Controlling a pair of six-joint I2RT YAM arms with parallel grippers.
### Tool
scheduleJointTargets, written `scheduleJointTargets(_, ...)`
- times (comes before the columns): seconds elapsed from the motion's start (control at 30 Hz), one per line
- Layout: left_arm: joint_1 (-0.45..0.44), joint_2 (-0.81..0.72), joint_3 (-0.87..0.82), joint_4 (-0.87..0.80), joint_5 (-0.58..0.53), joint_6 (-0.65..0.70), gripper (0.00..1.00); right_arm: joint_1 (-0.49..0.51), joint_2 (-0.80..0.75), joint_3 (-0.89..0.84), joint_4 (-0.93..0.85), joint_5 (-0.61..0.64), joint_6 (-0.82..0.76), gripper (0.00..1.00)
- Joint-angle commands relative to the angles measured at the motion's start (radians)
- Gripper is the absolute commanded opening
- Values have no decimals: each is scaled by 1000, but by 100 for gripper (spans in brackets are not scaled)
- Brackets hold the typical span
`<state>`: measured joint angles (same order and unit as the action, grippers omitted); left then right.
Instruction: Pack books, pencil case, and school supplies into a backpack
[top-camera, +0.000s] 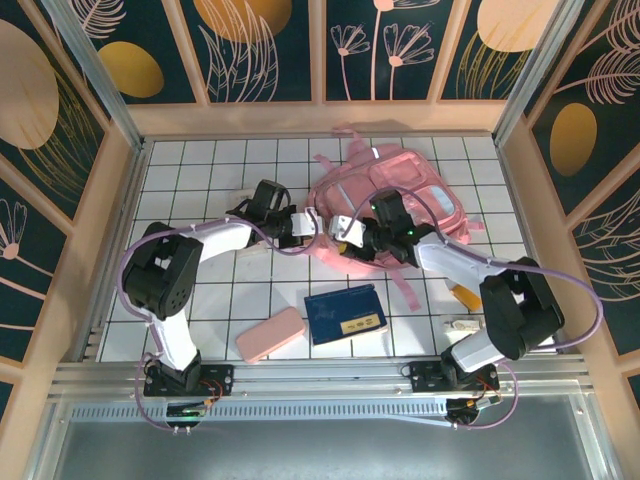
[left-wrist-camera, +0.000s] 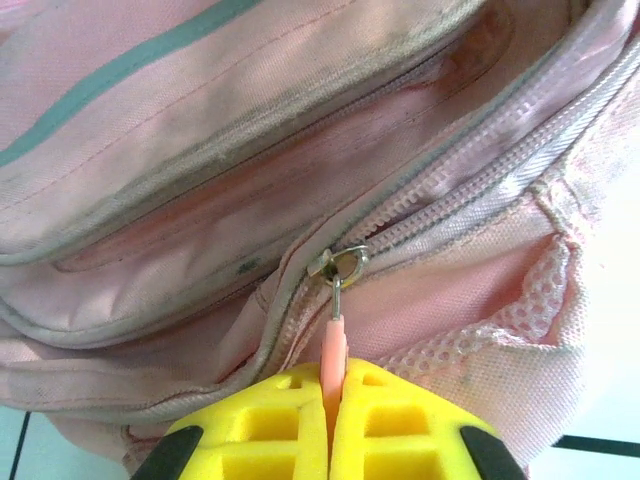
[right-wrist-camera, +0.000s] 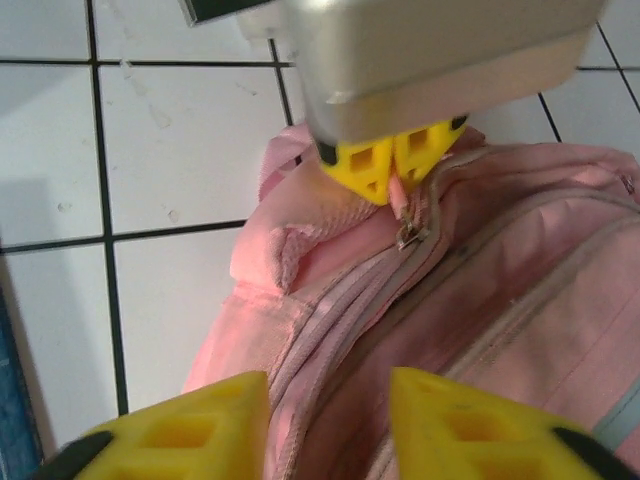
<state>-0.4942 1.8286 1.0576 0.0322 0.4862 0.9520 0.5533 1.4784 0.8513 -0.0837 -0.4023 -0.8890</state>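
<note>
Backpack (top-camera: 400, 195) lies flat at the far centre-right of the tiled table (top-camera: 200, 170), its lower left edge covered by both wrists. The main zip looks open along the stretch in view, and how far it runs is cut off at the frame edges. Left gripper (left-wrist-camera: 333, 390) is pressed together on the pink zip pull (left-wrist-camera: 334, 345), just below the metal slider (left-wrist-camera: 336, 264). The same pinch is seen from the right wrist. Right gripper (right-wrist-camera: 328, 405) has its fingers spread and hangs over the backpack's corner with nothing between them. Whether the tips touch the fabric can't be told. Dark-blue book (top-camera: 345, 314) with a yellow label lies near the front edge, with the pencil case (top-camera: 271, 334) just left of it, apart. Orange item (top-camera: 467, 297) is half hidden by the right arm. Tiny whitish item (top-camera: 462, 324) is too small to identify.
</note>
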Motion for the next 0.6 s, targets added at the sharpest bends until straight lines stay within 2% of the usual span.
scheduleJointTargets(0.0,-3,-62,-24,-23,36,37,0,-34,-49,-36,24,-4,91,50)
scheduleJointTargets(0.07,-2,-70,-25,-32,47,31,0,-33,-65,-60,26,22,114,56)
scheduleJointTargets(0.23,-3,-89,-24,-40,87,33,0,-18,-51,-104,68,144,112,53)
scheduleJointTargets(0.37,-1,-94,-19,-44,89,35,0,-12,-19,-76,45,99,112,52)
scheduleJointTargets(0.4,-1,-95,-18,-47,94,36,0,-3,-7,-75,50,117,107,50)
scheduleJointTargets(0.53,-1,-102,-20,-50,106,28,0,26,35,-79,95,203,97,30)
scheduleJointTargets(0.57,-1,-106,-22,-48,108,25,0,29,42,-77,103,218,95,28)
